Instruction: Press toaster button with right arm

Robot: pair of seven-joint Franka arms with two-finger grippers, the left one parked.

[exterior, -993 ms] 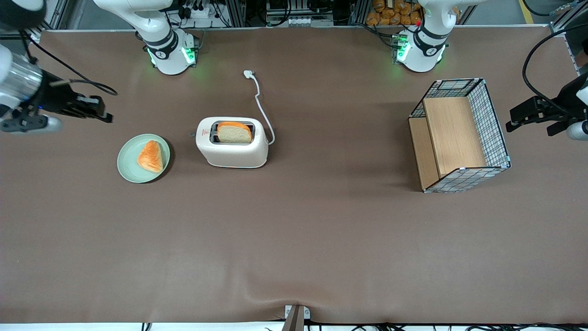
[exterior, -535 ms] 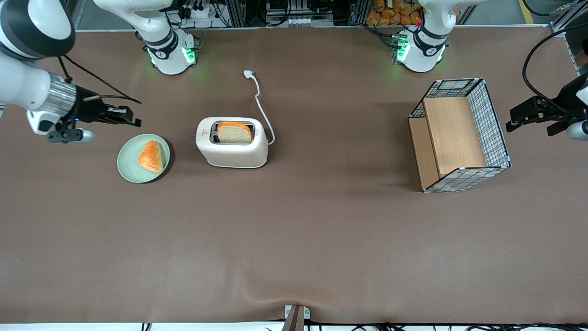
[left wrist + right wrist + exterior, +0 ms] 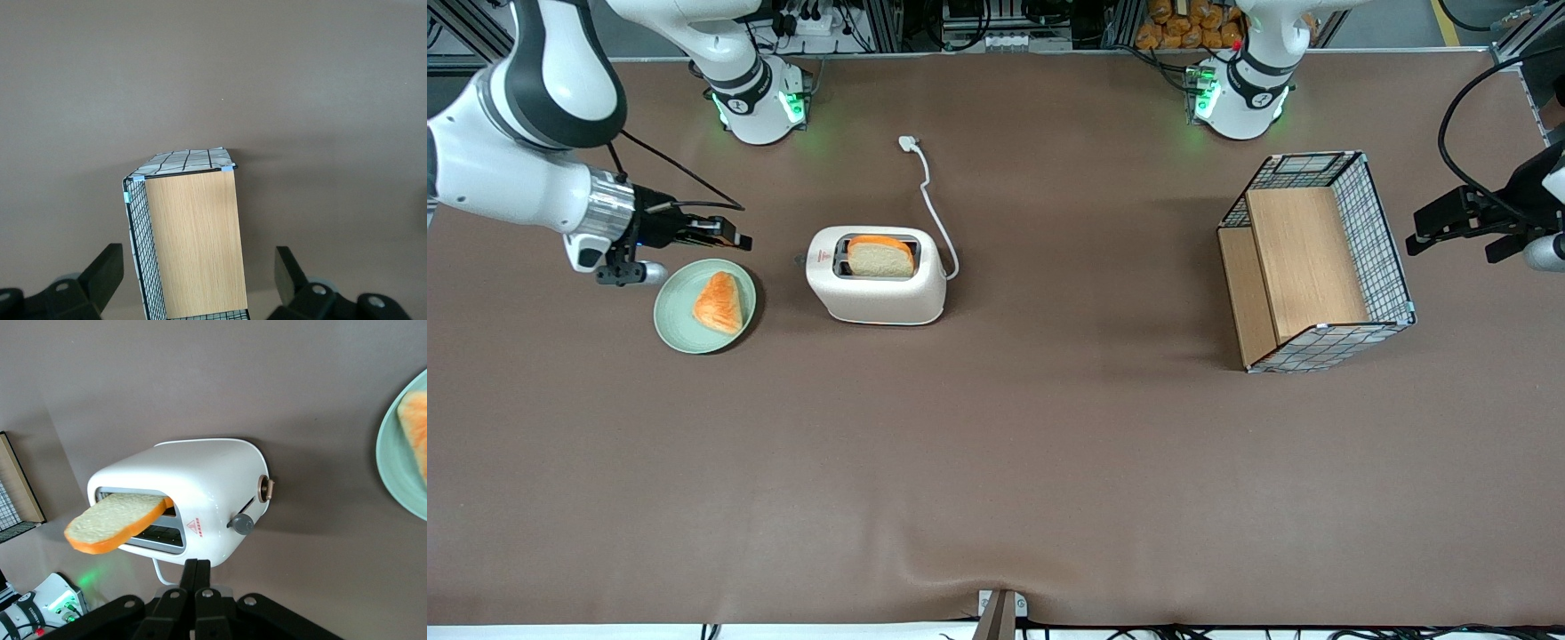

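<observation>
Your gripper [image 3: 734, 238] hangs above the counter [image 3: 996, 462], over the rim of the green plate [image 3: 671, 311] on the side farther from the front cam, w/ its tip aimed at the toaster [image 3: 876, 289]. In the wrist cam the two fingers [image 3: 197, 577] sit pressed together, so it's closed w/ nothing between them. It's near the toaster's short end but not touching; you can see bare counter between the tip and the toaster button [image 3: 799, 260].

The right arm [image 3: 507, 173] comes in from the working arm's end of the counter, wrist ring just above the plate edge. The plate holds an orange-crusted pastry wedge [image 3: 719, 302].

The toaster stands upright near mid-counter, beside the plate toward the parked arm's end. The wrist cam shows the toaster [image 3: 193, 497] clearly: the toaster button [image 3: 241, 523] is a small grey tab sticking out of the short end, w/ a round knob [image 3: 265, 489] beside it. A bread slice [image 3: 880, 256] sits in one slot, sticking up out of it. The white cord [image 3: 935, 209] runs from the toaster to a plug [image 3: 908, 142] lying farther from the front cam.

A wire-and-wood basket [image 3: 1316, 262] sits well apart, toward the parked arm's end.
</observation>
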